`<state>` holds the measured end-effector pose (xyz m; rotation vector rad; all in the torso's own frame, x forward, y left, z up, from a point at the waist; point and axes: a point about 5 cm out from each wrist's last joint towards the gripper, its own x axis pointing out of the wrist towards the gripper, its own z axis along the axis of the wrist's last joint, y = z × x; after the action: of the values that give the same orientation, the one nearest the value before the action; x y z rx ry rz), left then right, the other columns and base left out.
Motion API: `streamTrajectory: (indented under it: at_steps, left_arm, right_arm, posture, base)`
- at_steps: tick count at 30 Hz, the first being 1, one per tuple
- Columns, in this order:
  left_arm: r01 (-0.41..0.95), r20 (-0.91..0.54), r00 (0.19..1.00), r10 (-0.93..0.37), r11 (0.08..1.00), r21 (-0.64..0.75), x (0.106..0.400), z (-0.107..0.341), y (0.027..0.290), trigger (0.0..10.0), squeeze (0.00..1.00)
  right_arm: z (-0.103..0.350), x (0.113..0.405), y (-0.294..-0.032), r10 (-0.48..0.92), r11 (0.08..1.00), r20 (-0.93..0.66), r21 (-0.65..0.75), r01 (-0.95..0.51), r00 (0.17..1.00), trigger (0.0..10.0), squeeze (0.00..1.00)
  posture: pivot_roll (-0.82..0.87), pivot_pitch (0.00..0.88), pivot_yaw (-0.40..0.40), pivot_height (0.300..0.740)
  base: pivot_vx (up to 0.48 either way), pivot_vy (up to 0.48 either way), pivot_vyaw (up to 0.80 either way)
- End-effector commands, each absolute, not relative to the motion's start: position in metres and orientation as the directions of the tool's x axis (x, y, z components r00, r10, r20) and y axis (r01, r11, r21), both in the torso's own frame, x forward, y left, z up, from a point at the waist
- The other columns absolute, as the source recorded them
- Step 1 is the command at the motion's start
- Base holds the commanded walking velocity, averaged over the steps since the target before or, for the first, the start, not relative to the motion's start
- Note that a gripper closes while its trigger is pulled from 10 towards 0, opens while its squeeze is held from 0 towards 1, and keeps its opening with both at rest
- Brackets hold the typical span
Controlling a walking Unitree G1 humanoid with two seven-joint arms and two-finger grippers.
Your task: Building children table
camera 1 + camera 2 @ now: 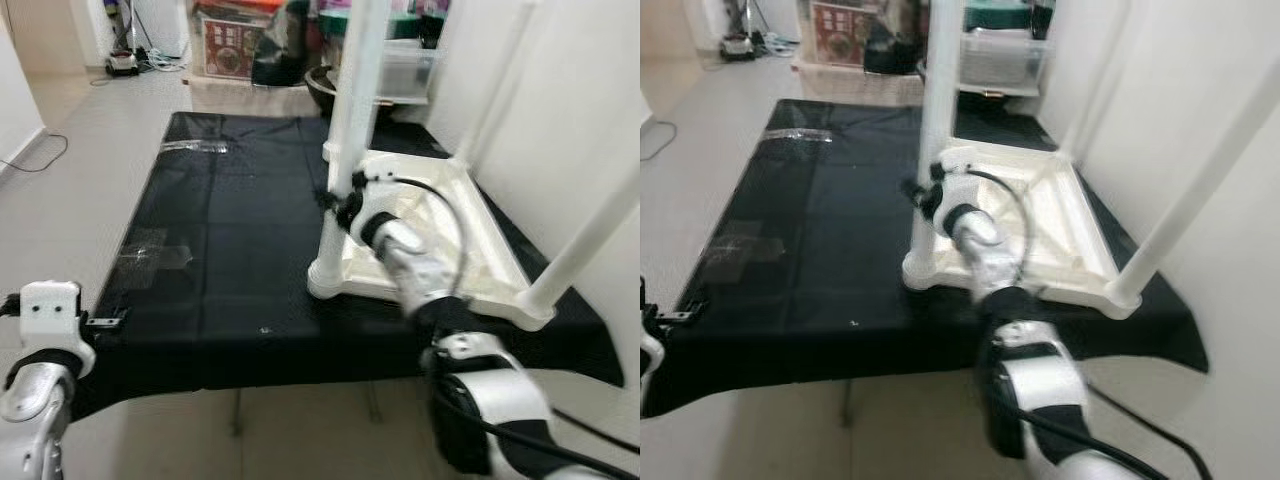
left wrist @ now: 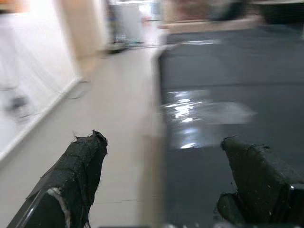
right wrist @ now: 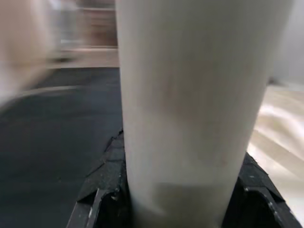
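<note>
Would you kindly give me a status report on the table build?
Right gripper shut on near leg. Left gripper open, idle off mat corner. Tabletop inverted on mat. Nothing obstructing.

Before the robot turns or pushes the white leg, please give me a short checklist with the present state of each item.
1. Right gripper closed on the near white leg: ok, its fingers sit on both sides of the leg.
2. Leg standing upright in the corner socket of the upturned tabletop: ok by eye; whether it is fully seated, cannot tell.
3. Other legs in place: ok, they stand at the other corners.
4. Tabletop resting fully on the black cloth: ok.
5. Left gripper free: ok, open over the cloth edge, holding nothing.
6. Right arm cable away from the leg: ok, it loops over the tabletop.
</note>
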<state>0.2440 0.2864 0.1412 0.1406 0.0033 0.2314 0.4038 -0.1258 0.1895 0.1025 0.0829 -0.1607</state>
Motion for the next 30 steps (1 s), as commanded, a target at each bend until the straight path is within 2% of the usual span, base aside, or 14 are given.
streamTrajectory:
  at_steps: [1, 3, 4, 7, 8, 9, 12, 13, 17, 20, 25, 28, 29, 30]
  left_arm:
    - [-0.232, -0.001, 0.972, 0.234, 0.963, 0.137, 0.243, 0.139, 0.287, 10.0, 0.00]
    - [-0.230, -0.002, 0.973, 0.233, 0.963, 0.138, 0.243, 0.140, 0.288, 10.0, 0.00]
    - [-0.226, -0.003, 0.974, 0.228, 0.964, 0.138, 0.243, 0.140, 0.288, 10.0, 0.00]
    - [-0.222, -0.004, 0.974, 0.225, 0.965, 0.138, 0.244, 0.140, 0.288, 10.0, 0.00]
    - [-0.220, -0.004, 0.975, 0.222, 0.966, 0.138, 0.245, 0.140, 0.287, 10.0, 0.00]
    - [-0.219, -0.003, 0.975, 0.221, 0.966, 0.136, 0.246, 0.140, 0.287, 10.0, 0.00]
    - [-0.220, -0.001, 0.975, 0.222, 0.966, 0.134, 0.247, 0.140, 0.286, 10.0, 0.00]
    - [-0.221, -0.001, 0.975, 0.223, 0.966, 0.132, 0.247, 0.140, 0.286, 10.0, 0.00]
    - [-0.222, 0.001, 0.975, 0.224, 0.966, 0.129, 0.248, 0.140, 0.286, 10.0, 0.00]
    - [-0.222, 0.002, 0.975, 0.224, 0.967, 0.128, 0.248, 0.139, 0.286, 10.0, 0.00]
    - [-0.223, 0.003, 0.975, 0.224, 0.967, 0.124, 0.249, 0.139, 0.285, 10.0, 0.00]
    - [-0.223, 0.004, 0.975, 0.224, 0.967, 0.124, 0.249, 0.139, 0.284, 10.0, 0.00]
    - [-0.223, 0.004, 0.975, 0.224, 0.967, 0.124, 0.248, 0.139, 0.284, 10.0, 0.00]
    - [-0.223, 0.004, 0.975, 0.224, 0.967, 0.124, 0.248, 0.139, 0.284, 10.0, 0.00]
  right_arm:
    - [0.139, 0.385, -0.157, -0.402, 0.897, -0.301, 0.062, 0.438, 0.865, 0.0, 0.00]
    - [0.133, 0.378, -0.153, -0.415, 0.885, -0.316, 0.076, 0.459, 0.853, 0.0, 0.00]
    - [0.128, 0.372, -0.134, -0.300, 0.924, -0.342, 0.129, 0.360, 0.891, 8.1, 0.00]
    - [0.126, 0.366, -0.121, -0.213, 0.942, -0.358, 0.171, 0.288, 0.909, 8.1, 0.00]
    - [0.130, 0.364, -0.112, -0.120, 0.969, -0.322, 0.169, 0.181, 0.939, 10.0, 0.00]
    - [0.143, 0.368, -0.104, 0.019, 0.979, -0.248, 0.201, 0.032, 0.968, 10.0, 1.00]
    - [0.167, 0.380, -0.103, 0.153, 0.974, -0.115, 0.187, -0.129, 0.982, 10.0, 1.00]
    - [0.185, 0.389, -0.102, 0.244, 0.954, -0.037, 0.190, -0.233, 0.969, 10.0, 0.00]
    - [0.226, 0.398, -0.103, 0.548, 0.825, 0.144, 0.068, -0.561, 0.824, 10.0, 0.00]
    - [0.231, 0.395, -0.103, 0.626, 0.772, 0.160, 0.014, -0.636, 0.763, 10.0, 0.00]
    - [0.211, 0.382, -0.095, 0.826, 0.563, 0.018, -0.078, -0.823, 0.563, 10.0, 0.00]
    - [0.203, 0.380, -0.091, 0.841, 0.539, -0.011, -0.073, -0.839, 0.541, 10.0, 0.00]
    - [0.195, 0.381, -0.088, 0.828, 0.556, -0.038, -0.072, -0.828, 0.559, 1.0, 0.00]
    - [0.195, 0.381, -0.088, 0.828, 0.556, -0.038, -0.072, -0.828, 0.559, 1.0, 0.00]
  posture:
    - [0.12, 0.000, -0.116, 0.740]
    - [0.11, 0.000, -0.110, 0.740]
    - [0.10, 0.000, -0.100, 0.740]
    - [0.10, 0.000, -0.100, 0.740]
    - [0.09, 0.000, -0.099, 0.740]
    - [0.10, 0.000, -0.106, 0.740]
    - [0.10, 0.000, -0.106, 0.740]
    - [0.10, 0.000, -0.110, 0.740]
    - [0.10, 0.000, -0.117, 0.740]
    - [0.10, 0.000, -0.117, 0.740]
    - [0.11, 0.000, -0.125, 0.740]
    - [0.12, 0.000, -0.128, 0.740]
    - [0.13, 0.000, -0.133, 0.740]
    - [0.13, 0.000, -0.133, 0.740]
  base:
    - [0.000, 0.000, 0.00]
    - [0.000, 0.000, 0.00]
    - [0.000, 0.000, 0.00]
    - [0.000, 0.000, 0.00]
    - [0.000, 0.000, 0.00]
    - [0.000, 0.000, 0.00]
    - [0.000, 0.000, 0.00]
    - [0.000, 0.000, 0.00]
    - [0.000, 0.000, 0.00]
    - [0.000, 0.000, 0.00]
    - [0.000, 0.000, 0.00]
    - [0.000, 0.000, 0.00]
    - [0.000, 0.000, 0.00]
    - [0.000, 0.000, 0.00]
